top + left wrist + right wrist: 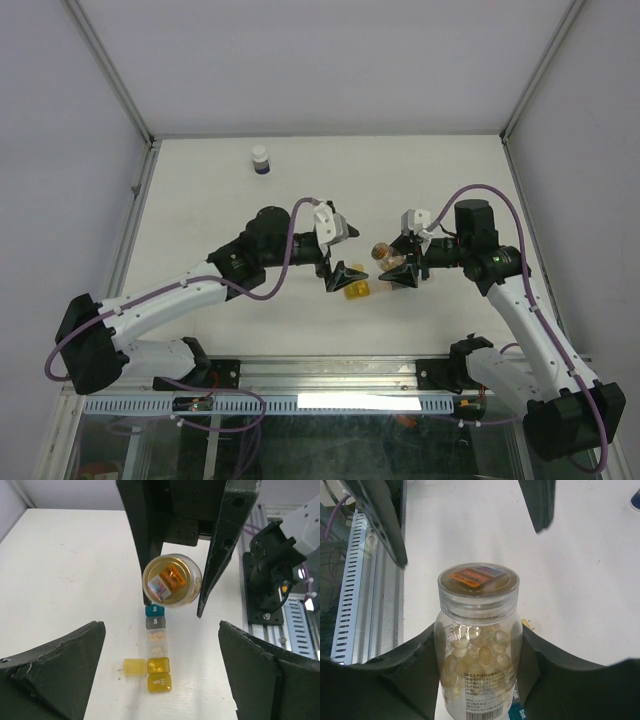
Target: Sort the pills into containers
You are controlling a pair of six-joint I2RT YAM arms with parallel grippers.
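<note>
Containers point(156, 639) in row, far end behind pill bottle point(171, 581)

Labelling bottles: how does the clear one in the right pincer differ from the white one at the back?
The clear bottle shows its pills; the white bottle is opaque with a dark band. The clear bottle lies sideways in the right pincer; the white bottle stands upright.

Side label of the pill bottle point(479, 650): fine printed lines and a barcode, too small to read; a teal container lid behind the bottle shows letters resembling "Sun". Orange-and-blue lid sticker point(476, 576): print illegible. The containers point(156, 645): unreadable white marks on the grey one; the end yellow lid point(159, 682) bears an "S"-like character.
</note>
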